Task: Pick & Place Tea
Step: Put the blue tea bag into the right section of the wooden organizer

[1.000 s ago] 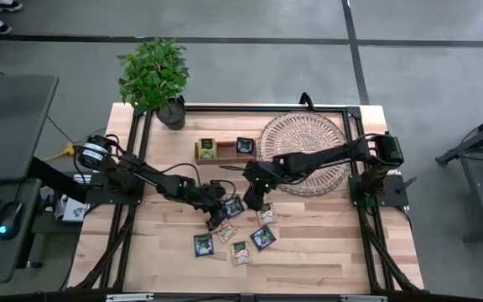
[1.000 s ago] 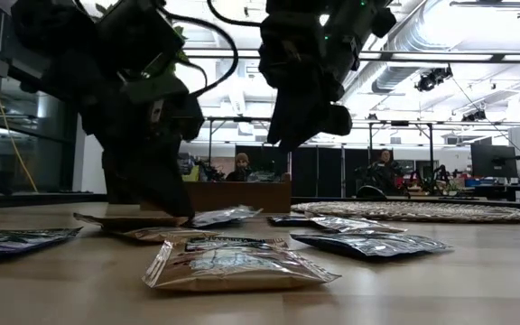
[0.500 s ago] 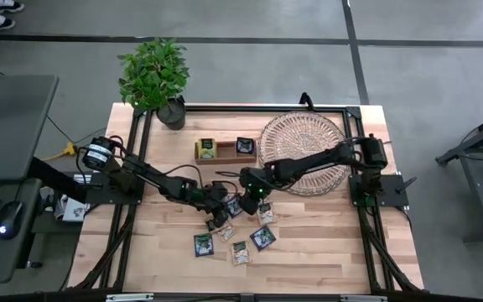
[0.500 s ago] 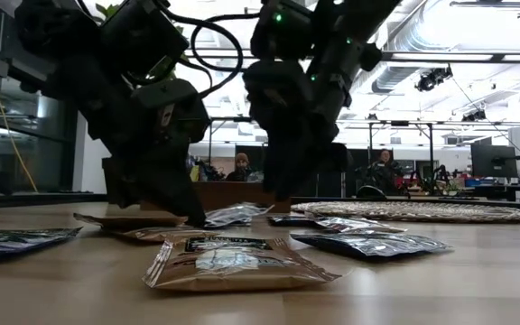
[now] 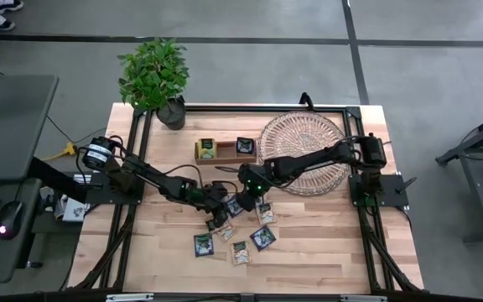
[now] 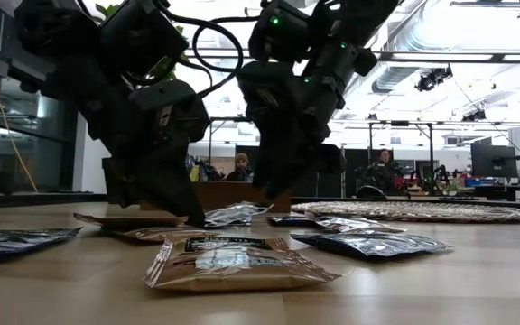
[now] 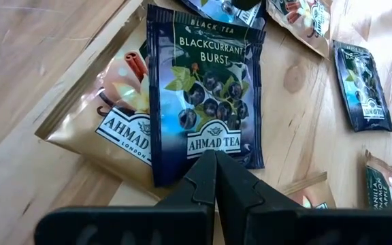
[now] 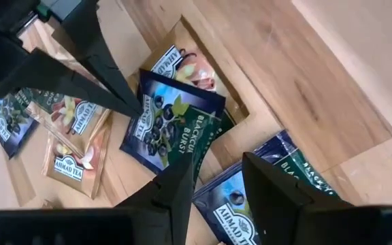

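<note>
Left wrist view says most: the left gripper (image 7: 216, 158) is clenched tight, its tip pressed on the lower edge of a navy blackcurrant sachet (image 7: 206, 88). Looks more like pinning than grasping — nothing sits between the fingers. That sachet lies flat, overlapping a beige sachet (image 7: 111, 116) beneath it.

Right gripper (image 8: 216, 173) hovers over the same cluster with its jaws parted and empty; another navy sachet (image 8: 250, 197) lies right under them.

From the high view, the loose tea (image 5: 240, 226) is scattered on the wooden table (image 5: 325, 252) in front of the wicker tray (image 5: 307, 134). Two sachets already sit in the narrow wooden box (image 5: 225, 149).

Handling, my read:
- Sachets are near weightless foil or paper — flat, glossy, probably slick. They'll slide on the wood rather than lift if nudged sideways.
- Thin and floppy, not fragile. Squeezing won't hurt them.
- Lying flush, there's no edge to get under. Best hold is a raised or crinkled seam edge, or the lip of the top sachet where it overhangs the one below.
- Overlap risk: a pinch here could bring up two at once.
</note>
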